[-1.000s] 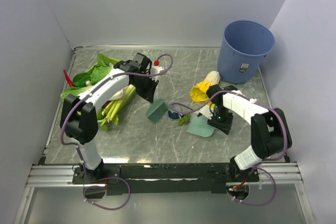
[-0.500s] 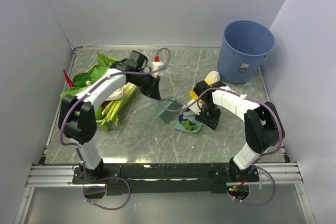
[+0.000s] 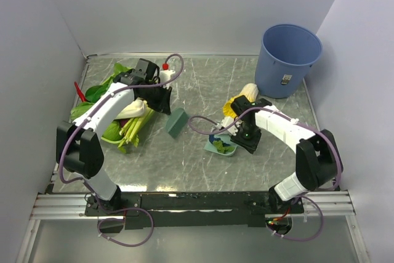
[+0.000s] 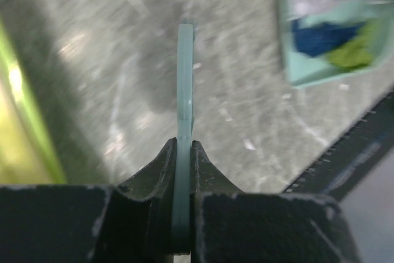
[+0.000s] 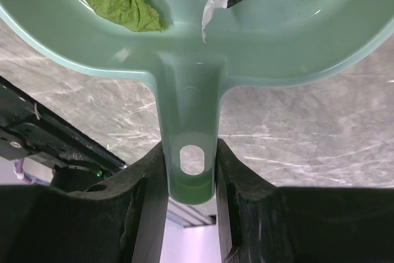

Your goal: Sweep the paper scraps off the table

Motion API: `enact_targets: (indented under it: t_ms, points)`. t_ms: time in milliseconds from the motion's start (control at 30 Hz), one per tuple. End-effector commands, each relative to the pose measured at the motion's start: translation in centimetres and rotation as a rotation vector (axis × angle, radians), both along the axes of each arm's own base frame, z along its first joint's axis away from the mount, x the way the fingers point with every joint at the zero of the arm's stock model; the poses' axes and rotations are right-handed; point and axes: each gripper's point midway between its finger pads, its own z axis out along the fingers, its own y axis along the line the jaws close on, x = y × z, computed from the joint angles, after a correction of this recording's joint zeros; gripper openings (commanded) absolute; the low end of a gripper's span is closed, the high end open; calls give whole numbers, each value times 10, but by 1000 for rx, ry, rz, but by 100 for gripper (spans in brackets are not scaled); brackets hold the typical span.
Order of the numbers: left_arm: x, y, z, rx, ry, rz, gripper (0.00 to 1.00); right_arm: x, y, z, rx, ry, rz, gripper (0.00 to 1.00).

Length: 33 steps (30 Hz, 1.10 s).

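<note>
Top view: I found the paper scraps (image 3: 223,146) lying in the dustpan (image 3: 209,147) on the table (image 3: 184,164).

Left wrist: the left gripper (image 4: 183,152) pinched a thin sweeper blade (image 4: 185,78).

Right wrist: the right gripper (image 5: 191,170) clamped the dustpan's handle (image 5: 188,121). I judged the scraps light, soft and easily spilled, best carried level by that handle.

Light: bright, even, from above.
Shadows: soft and short on the tabletop (image 3: 184,164).
Glare: pale sheen on the tabletop; small highlights on the dustpan (image 5: 295,41).
Blur: left wrist view smeared by motion; right wrist and top views sharp.
</note>
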Motion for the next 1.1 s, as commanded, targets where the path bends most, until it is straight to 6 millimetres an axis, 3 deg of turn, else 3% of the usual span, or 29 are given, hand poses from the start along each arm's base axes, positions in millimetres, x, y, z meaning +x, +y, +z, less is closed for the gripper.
enact_targets:
  t_ms: [0,267,567,733,933,1000,1067]
  points:
    - [16,22,7,106,-90,83,1,19,21,39,139,-143,-19,0]
    - [13,23,-3,114,-72,80,1,34,55,101,375,-256,-37,0]
    - [10,14,-1,72,-51,63,1,59,69,166,481,-415,-52,0]
    - [5,7,3,28,-29,46,1,81,65,191,484,-516,-95,0]
    - [8,5,1,29,-25,35,1,118,54,254,613,-671,-249,0]
    - [10,4,1,24,-24,32,1,128,49,266,636,-692,-294,0]
    - [12,1,2,15,-25,29,1,143,35,288,649,-765,-342,0]
